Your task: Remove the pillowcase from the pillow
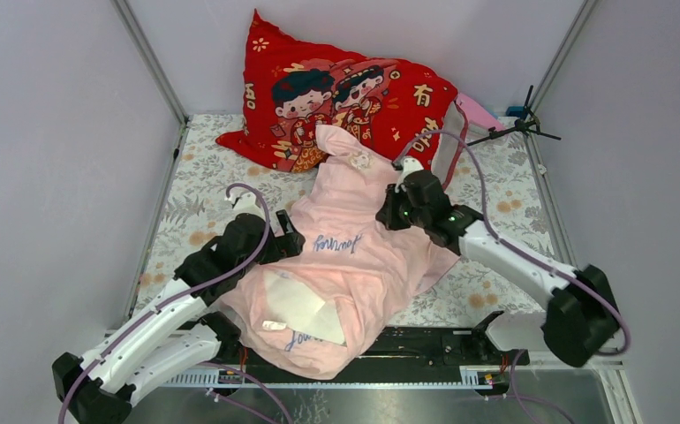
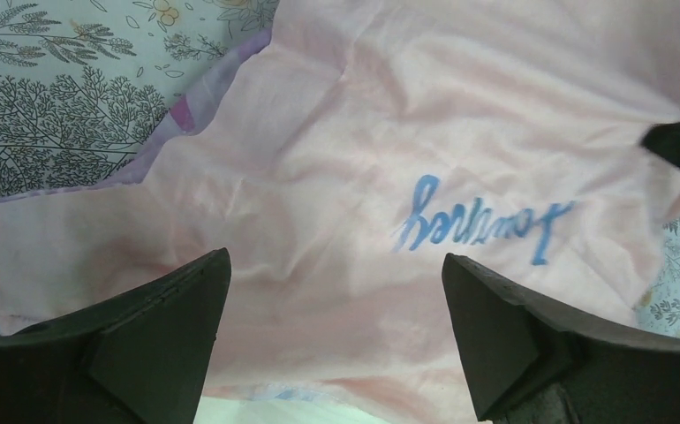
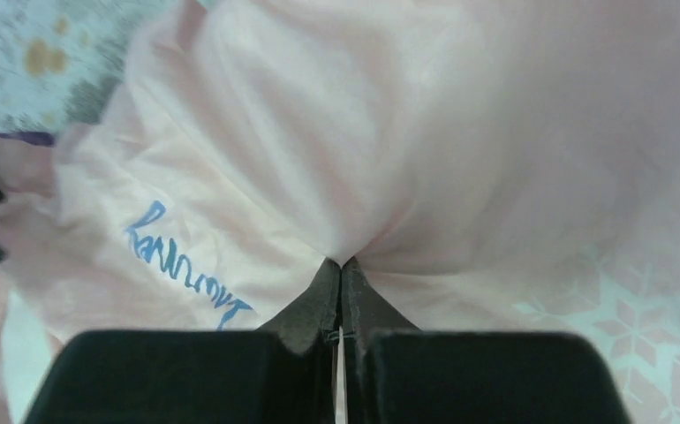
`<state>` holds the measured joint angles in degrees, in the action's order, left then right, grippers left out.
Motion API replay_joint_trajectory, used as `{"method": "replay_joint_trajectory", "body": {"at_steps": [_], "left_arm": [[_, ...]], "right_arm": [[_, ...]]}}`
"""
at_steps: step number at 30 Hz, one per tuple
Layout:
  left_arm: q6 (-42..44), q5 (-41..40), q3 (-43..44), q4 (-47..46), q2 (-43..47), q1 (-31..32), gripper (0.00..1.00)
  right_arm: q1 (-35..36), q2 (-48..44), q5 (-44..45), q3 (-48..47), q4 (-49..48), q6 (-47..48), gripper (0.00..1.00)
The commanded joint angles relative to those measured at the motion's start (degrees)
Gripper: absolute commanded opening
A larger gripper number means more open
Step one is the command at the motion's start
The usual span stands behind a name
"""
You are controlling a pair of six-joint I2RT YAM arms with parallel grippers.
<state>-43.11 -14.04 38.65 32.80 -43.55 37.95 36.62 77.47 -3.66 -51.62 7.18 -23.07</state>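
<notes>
The pale pink pillowcase lies crumpled across the middle of the table, with blue script printed on it. At its near open end the cream-white pillow shows. My right gripper sits on the far right part of the case. In the right wrist view this gripper is shut, pinching a fold of the pink fabric. My left gripper hovers at the case's left edge. In the left wrist view it stands wide open over the fabric, with nothing between its fingers.
A big red cushion printed with a cartoon couple leans against the back wall, touching the case's far end. A floral cloth covers the table. A black stand and a pink object sit at the back right. Walls close in on both sides.
</notes>
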Motion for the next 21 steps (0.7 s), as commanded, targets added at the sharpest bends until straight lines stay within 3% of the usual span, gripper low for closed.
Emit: {"method": "replay_joint_trajectory", "body": {"at_steps": [1, 5, 10, 11, 13, 15, 21], "left_arm": [[0.6, -1.8, 2.0, -3.2, 0.6, -0.3, 0.99], [-0.2, -1.9, 1.7, -3.3, -0.2, -0.3, 0.99], [-1.1, -2.3, 1.5, -3.7, -0.1, -0.3, 0.99], [-1.1, -2.2, 1.5, -3.7, 0.0, -0.3, 0.99], [-1.2, -2.3, 1.4, -3.7, 0.1, -0.3, 0.99], [-1.3, -2.2, 1.2, -3.6, 0.3, -0.3, 0.99], [-1.8, -2.9, 0.3, -3.2, 1.9, -0.3, 0.99]], "right_arm": [[0.1, -10.4, 7.1, 0.8, -6.6, 2.5, 0.00], [0.1, -14.7, 11.3, 3.9, -9.2, 3.3, 0.02], [0.1, -12.3, 9.1, 4.6, -7.5, 3.4, 0.29], [0.1, -11.4, 8.8, 4.7, -6.1, 3.2, 0.41], [0.1, -9.7, 8.6, 4.9, -4.9, 2.7, 0.77], [0.1, -8.6, 9.1, 5.8, -4.7, 1.6, 0.98], [0.0, -5.9, 12.3, 7.8, -4.6, -1.2, 1.00]]}}
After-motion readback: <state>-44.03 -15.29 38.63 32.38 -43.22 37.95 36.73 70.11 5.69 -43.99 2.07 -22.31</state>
